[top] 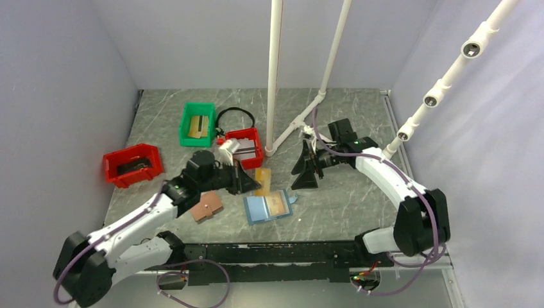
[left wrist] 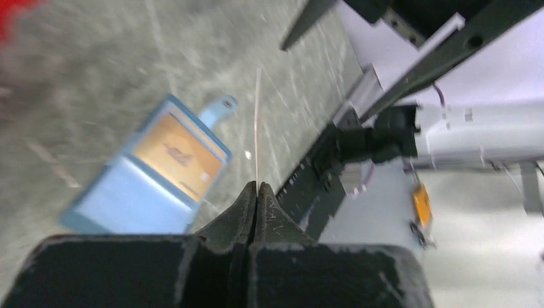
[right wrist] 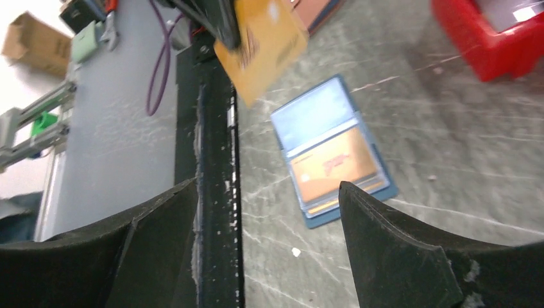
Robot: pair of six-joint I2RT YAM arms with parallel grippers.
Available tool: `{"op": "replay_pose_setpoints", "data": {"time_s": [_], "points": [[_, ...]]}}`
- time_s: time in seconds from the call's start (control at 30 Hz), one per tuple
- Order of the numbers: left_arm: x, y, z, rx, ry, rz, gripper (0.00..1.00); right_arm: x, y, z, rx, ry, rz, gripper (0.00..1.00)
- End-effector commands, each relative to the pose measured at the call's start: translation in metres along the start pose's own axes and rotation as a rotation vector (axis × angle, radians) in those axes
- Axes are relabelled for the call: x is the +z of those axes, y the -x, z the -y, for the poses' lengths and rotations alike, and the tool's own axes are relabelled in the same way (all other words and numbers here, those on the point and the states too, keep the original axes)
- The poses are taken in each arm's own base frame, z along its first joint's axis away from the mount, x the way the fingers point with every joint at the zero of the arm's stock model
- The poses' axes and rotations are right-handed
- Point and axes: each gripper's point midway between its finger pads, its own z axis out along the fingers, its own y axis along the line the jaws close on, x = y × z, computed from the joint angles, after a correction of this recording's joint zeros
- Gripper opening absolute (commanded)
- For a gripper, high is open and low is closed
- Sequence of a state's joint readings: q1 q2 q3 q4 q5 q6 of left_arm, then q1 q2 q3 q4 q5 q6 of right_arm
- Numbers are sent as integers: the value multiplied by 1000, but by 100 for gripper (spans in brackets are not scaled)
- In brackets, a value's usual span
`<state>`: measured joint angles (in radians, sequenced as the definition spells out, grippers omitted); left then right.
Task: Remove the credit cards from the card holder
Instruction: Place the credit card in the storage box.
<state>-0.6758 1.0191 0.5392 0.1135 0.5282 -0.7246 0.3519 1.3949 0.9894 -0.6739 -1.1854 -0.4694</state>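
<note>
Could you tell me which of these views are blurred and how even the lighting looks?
Top external: sharp, evenly lit, soft shadows. Left wrist: heavy motion blur, card holder smeared, the held credit card just a thin edge-on line. Right wrist: mildly soft, that card's print unreadable.

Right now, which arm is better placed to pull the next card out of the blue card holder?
Right. The right pincer is open and empty, looking down on the open card holder, where a tucked card sits. The left pincer is shut on the pulled card.
</note>
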Motion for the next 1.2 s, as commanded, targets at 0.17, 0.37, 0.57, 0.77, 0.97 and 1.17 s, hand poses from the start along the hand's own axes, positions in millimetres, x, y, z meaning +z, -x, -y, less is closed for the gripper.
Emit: {"op": "replay_pose_setpoints", "data": {"time_s": [0.17,0.37,0.57,0.77,0.97,1.17], "points": [[-94,62,-63,2,570,157,0,-18,18,7,-86,-120,69,84],[-134,114,-96,151,834,158,0,-19,19,4,-96,-117,76,84],[-158,171,-145,125,945,206,0,-18,18,2,-95,-105,79,84],[-167,209,-190,187,969,184,0,-18,18,1,-92,-95,81,84],[-161,234,-228,159,943,160,0,-16,16,1,-79,-77,81,84],[-147,238,-271,38,872,131,0,-13,11,4,-48,-59,75,84]]}}
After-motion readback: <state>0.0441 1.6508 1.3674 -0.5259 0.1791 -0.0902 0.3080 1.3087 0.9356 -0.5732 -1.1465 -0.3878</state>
